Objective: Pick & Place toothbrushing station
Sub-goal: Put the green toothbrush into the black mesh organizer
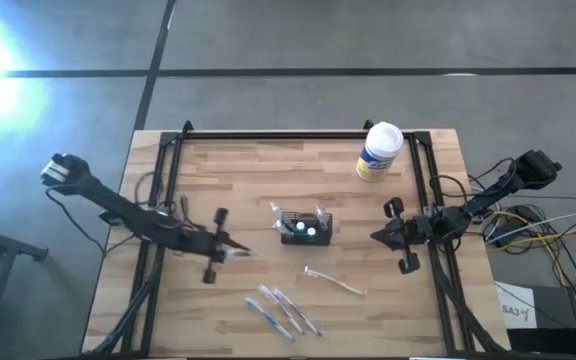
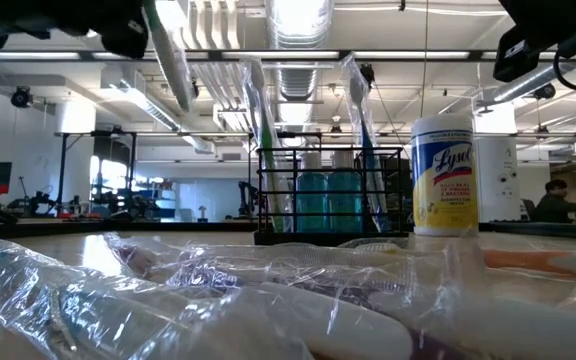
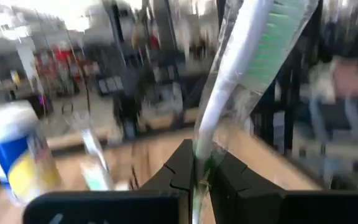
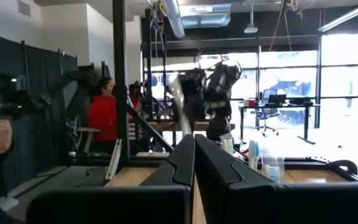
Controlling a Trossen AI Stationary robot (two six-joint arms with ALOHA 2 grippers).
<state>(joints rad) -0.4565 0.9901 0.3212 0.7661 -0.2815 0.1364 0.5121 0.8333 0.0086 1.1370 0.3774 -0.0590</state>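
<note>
Left gripper hovers over the table on the left side, fingers closed on a wrapped toothbrush; in the left wrist view the green-bristled brush, in clear wrap, rises from between the two pinched fingers. To the right of that gripper, just past its tip, sits the toothbrushing station, a small black slotted holder near the table centre, upright, with wrapped brushes standing in it; the low view shows it as a wire-sided rack with two brushes leaning inside. On the near side of the station, between the two grippers, more wrapped toothbrushes lie flat on the wood, and a single wrapped one lies just right of them. Beyond the station, toward the right gripper's far side, stands a white-and-yellow wipes canister, well apart from the holder. Right gripper waits at the right edge of the table, pointed at the station but apart from it; its fingers are pressed together with nothing between them. A person in a red top shows in the room behind.
</note>
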